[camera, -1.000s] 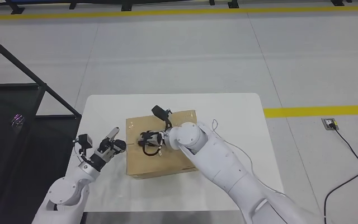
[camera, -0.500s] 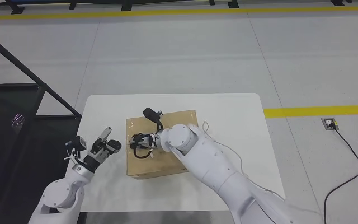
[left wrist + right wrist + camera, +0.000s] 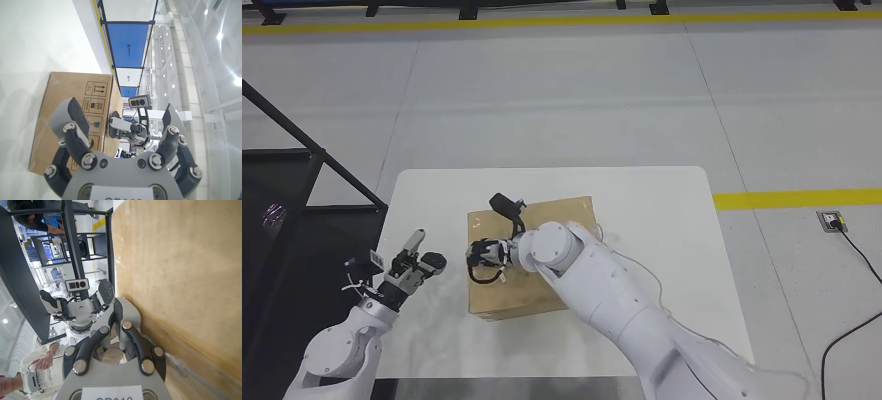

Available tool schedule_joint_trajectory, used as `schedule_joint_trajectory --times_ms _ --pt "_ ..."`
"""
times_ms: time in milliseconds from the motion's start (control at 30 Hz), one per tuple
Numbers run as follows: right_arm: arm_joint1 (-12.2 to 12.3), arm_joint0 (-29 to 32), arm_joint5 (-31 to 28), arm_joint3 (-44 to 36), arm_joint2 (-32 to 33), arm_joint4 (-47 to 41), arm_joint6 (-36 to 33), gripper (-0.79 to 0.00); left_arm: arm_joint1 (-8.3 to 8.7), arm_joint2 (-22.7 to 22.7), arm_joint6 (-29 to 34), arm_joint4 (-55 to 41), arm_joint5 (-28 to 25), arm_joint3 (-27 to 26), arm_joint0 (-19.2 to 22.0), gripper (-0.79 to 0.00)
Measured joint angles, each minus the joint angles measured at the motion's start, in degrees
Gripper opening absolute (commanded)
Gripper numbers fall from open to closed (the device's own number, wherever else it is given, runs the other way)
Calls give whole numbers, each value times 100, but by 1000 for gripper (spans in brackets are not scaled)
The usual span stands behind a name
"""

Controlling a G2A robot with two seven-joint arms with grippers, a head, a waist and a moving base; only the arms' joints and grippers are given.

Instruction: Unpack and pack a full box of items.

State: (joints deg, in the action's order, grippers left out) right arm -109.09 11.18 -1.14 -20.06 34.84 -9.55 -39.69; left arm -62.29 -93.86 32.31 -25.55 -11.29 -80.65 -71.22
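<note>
farther toward the box's left edge than a second ago: right gripper [image 3: 480, 263], drawn across the cardboard top. backed away from the box's left side over the same second: left gripper [image 3: 419, 263], now hovering over bare white table [image 3: 662, 200].

nearest, left gripper: spread wide, holds nothing, points at the printed side wall of the box [image 3: 562, 215], a little apart from it. just beyond, right gripper: fingers closed together, tips down at the left rim of the box top, nothing to be seen between them.

sits mid-table, slightly left of centre: box, brown cardboard, top shut, handling symbols on its left wall.

underneath, table: plain white, rounded corners, smooth.

around it, floor [image 3: 542, 90]: pale grey, glossy, faintly seamed. runs off to the right of the table: yellow line [image 3: 782, 198], with a second one along the far edge. beside it, socket [image 3: 830, 220] set on the floor, black cable [image 3: 857, 255] trailing away.

at the left, black frame [image 3: 282, 180], slanted bars over a dark base.

farthest off, panels [image 3: 128, 47], blue and white in black framing, under rows of ceiling lights [image 3: 219, 36].
</note>
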Motion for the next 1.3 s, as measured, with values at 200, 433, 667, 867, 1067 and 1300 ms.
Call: schedule_joint_trajectory --times_ms 200,433,667,867,1067,1300 --pt "36 -150 -220 354 133 47 -135 -785 1 -12 20 3 4 3 13 0" --pt "210 -196 -427 467 274 230 -341 -785 2 -3 59 29 1 4 43 0" --pt "463 -105 -554 254 457 404 -527 -785 2 25 90 68 13 18 77 0" --pt "698 94 -384 -266 589 674 -628 -785 2 36 92 95 16 19 94 0" --pt "999 448 -165 -1160 827 967 -825 -785 1 36 95 88 17 14 99 0" --pt "1416 991 875 -2398 1260 1698 -514 -785 -3 52 80 81 32 -31 89 0"
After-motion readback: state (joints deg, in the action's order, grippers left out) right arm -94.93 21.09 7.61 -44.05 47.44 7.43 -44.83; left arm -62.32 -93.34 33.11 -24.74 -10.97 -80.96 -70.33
